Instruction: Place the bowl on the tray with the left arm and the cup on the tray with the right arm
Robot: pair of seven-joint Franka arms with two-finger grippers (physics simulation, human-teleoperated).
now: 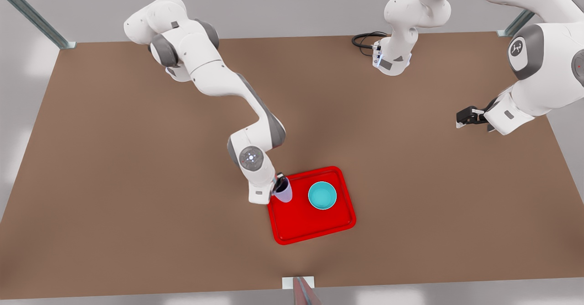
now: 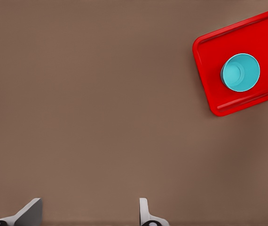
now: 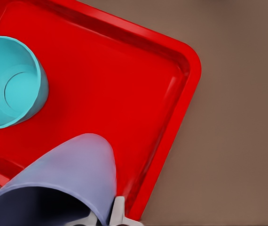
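My right gripper is clamped on the rim of the small pale lavender tapered cup, one finger inside the rim and one outside, over the flat bright red rectangular tray near the corner at the front view's left. I judge the cup to be at or just above the tray floor; whether it touches I cannot tell. The shallow glossy teal bowl sits upright on the tray, apart from the cup. My left gripper waits well away over the brown worktop, fingers spread wide and empty. The risk now is in letting go: the cup stands close to the raised rim, so a tilted release could catch that rim and tip it, and a finger dragging out could pull it over.
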